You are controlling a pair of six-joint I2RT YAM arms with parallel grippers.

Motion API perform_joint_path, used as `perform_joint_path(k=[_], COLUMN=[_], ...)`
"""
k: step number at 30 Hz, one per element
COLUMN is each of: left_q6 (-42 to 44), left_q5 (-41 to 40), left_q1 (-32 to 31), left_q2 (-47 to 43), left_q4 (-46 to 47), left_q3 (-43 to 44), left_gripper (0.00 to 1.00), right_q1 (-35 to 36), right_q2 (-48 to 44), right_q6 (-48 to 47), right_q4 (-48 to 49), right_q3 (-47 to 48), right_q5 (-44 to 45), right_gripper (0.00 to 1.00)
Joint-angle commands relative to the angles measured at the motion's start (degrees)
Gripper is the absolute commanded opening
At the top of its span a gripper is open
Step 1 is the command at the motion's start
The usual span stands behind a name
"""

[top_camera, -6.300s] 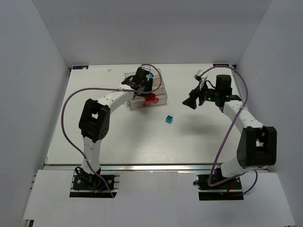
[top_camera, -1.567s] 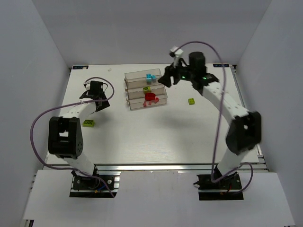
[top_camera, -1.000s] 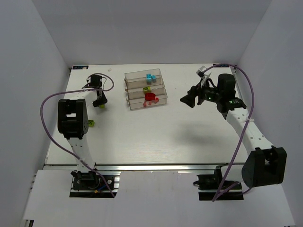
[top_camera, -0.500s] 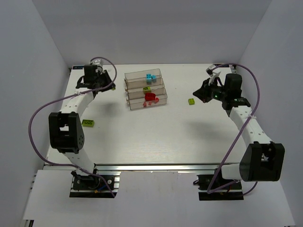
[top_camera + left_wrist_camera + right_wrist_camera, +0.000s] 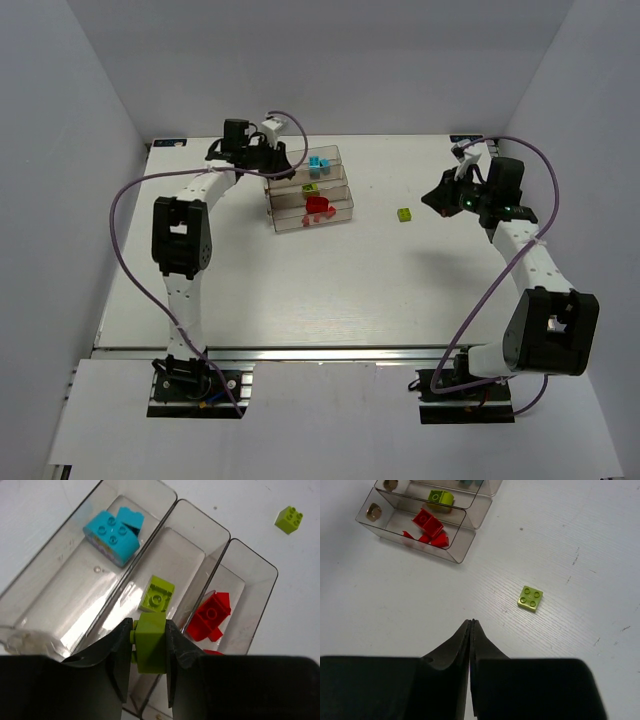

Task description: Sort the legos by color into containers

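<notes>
Table: two loose legos, perhaps five binned; left end effector pinches green lego, right end effector closed.

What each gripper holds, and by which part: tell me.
Left gripper pinches a yellow-green brick by its two opposite sides. Right gripper is shut, holding nothing.

White table; pale walls on three sides; aluminium rail along near edge.
</notes>
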Motion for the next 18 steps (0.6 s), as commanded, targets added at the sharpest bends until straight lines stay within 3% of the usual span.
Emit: perform_joint_path(k=[1, 2, 6, 7, 9, 10, 12, 18], left_q6=[11.79, 12.49, 14.08, 13.99, 14.08, 13.91, 13.73, 11.71], left_q5=[1.22, 0.78, -1.24, -2.03, -3.35, -3.7, -5.46, -9.15], left_q1=[-1.51, -2.12, -2.74, -3.44, -3.97, -3.97, -4.59, -4.59], left_q2=[-0.74, 0.23, 2.52, 2.78, 3.48, 3.66, 4.01, 3.67], left_q4=[-3.01, -2.84, -3.36, -3.36, -3.36, -3.45, -3.54, -1.61], left_q3=[7.23, 7.32, 8.2, 8.37, 8.64, 8.81, 9.43, 10.04], left_gripper=[0.02, 0.03, 0.09, 0.22, 0.31, 0.43, 0.48, 0.59], right_q1=[-0.92, -0.92, -1.71, -2.06, -2.33, -2.68, -2.94, -3.47], right_q2=[0.25, 0.52, 1.05, 1.13, 1.13, 1.05, 1.31, 1.49], right_q6=[-1.34, -1.34, -1.52, -1.52, -1.61, -1.61, -1.78, -4.33], right_q4=[0.13, 0.04, -0.49, -0.49, -0.75, -0.75, -0.84, -0.84], right_q3=[0.79, 0.87, 1.31, 1.23, 1.31, 1.14, 1.23, 0.52], right_q5=[-2.15, -2.32, -3.47, -3.82, -4.08, -4.17, -4.61, -5.75], right_gripper=[0.07, 0.16, 0.24, 0.27, 0.31, 0.34, 0.42, 0.8])
